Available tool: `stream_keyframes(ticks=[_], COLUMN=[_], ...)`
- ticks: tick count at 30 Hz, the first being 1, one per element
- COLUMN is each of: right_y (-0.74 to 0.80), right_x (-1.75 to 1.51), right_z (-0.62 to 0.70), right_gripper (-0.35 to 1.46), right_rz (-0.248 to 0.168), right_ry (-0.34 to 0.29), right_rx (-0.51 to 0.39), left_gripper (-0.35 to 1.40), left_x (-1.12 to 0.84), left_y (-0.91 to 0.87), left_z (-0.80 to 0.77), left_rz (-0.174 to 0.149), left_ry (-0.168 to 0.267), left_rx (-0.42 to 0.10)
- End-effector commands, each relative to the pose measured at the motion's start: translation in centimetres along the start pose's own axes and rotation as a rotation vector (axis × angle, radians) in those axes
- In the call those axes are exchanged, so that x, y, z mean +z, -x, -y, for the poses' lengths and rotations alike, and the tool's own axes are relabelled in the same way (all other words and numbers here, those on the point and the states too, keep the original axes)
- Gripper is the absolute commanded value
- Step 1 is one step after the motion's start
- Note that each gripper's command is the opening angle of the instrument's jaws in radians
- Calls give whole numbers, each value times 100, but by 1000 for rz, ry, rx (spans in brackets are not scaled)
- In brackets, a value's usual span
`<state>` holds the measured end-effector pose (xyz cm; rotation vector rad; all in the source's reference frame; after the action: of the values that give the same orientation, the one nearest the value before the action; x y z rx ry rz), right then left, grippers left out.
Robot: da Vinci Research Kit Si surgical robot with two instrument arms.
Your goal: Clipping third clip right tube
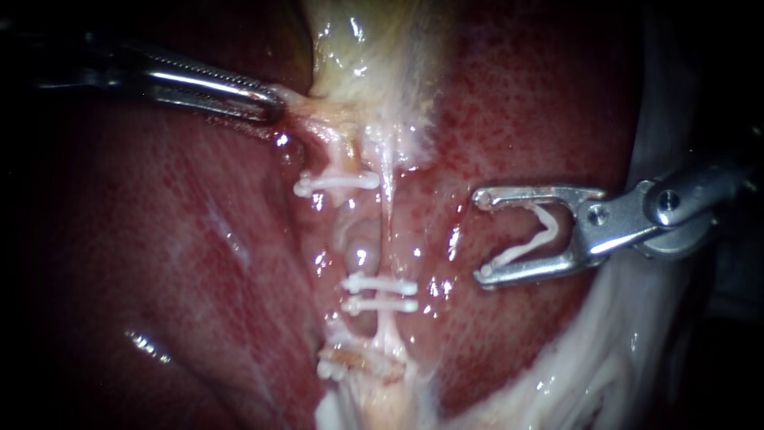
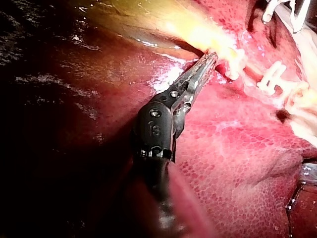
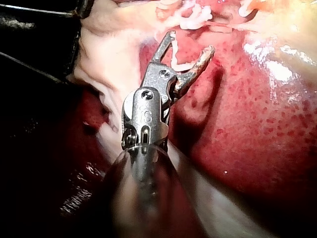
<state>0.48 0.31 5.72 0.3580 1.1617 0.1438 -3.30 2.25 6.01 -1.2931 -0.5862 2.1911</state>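
Note:
My right instrument (image 1: 482,235) comes in from the right, its jaws wide apart and holding a bent white clip (image 1: 532,236) between them. It sits to the right of the thin right tube (image 1: 388,209), apart from it. That tube carries two white clips (image 1: 380,294) close together. Another clip (image 1: 336,183) crosses the left tube higher up, and one more (image 1: 350,366) sits lower down. My left instrument (image 1: 269,102) is shut on pale tissue at the gallbladder's (image 1: 358,48) lower end. The right wrist view shows the loaded clip (image 3: 185,62) in the jaws (image 3: 190,42), short of the clipped tubes.
Red, wet liver (image 1: 159,239) surrounds the tubes on both sides. Pale white tissue (image 1: 605,350) runs under and behind my right instrument's shaft. In the left wrist view the shut jaws (image 2: 208,62) lie beside the clipped tubes (image 2: 272,77).

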Motion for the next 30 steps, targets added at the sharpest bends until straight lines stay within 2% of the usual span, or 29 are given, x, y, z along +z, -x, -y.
stream_keyframes(ticks=[1, 6, 7, 11, 14, 18, 22, 26, 30], right_y=[0, 0, 0, -1, -3, -6, -5, 2, 15], right_x=[0, 0, 0, 2, 6, 22, 52, 82, 114], right_z=[0, 0, 0, 0, -1, -6, -11, -19, -29], right_gripper=[50, 50, 50, 50, 50, 50, 50, 50, 50], right_rz=[0, 0, 0, -2, -4, -6, -27, -36, -51], right_ry=[0, 0, 0, -5, -14, -25, -36, -40, -57], right_rx=[0, 0, 0, 1, 2, 104, 210, 284, 337], left_gripper=[-35, -35, -35, -35, -35, -35, -35, -35, -35], left_x=[-2, -27, -38, -57, -59, -57, -56, -56, -55], left_y=[-1, -22, -32, -49, -49, -47, -46, -46, -46], left_z=[0, -6, -8, -15, -18, -18, -17, -17, -17], left_rz=[0, -3, -19, -42, -43, -43, -43, -43, -43], left_ry=[1, 10, 6, -4, -8, -9, -9, -10, -10], left_rx=[-1, -12, -6, 13, 18, 19, 20, 20, 20])
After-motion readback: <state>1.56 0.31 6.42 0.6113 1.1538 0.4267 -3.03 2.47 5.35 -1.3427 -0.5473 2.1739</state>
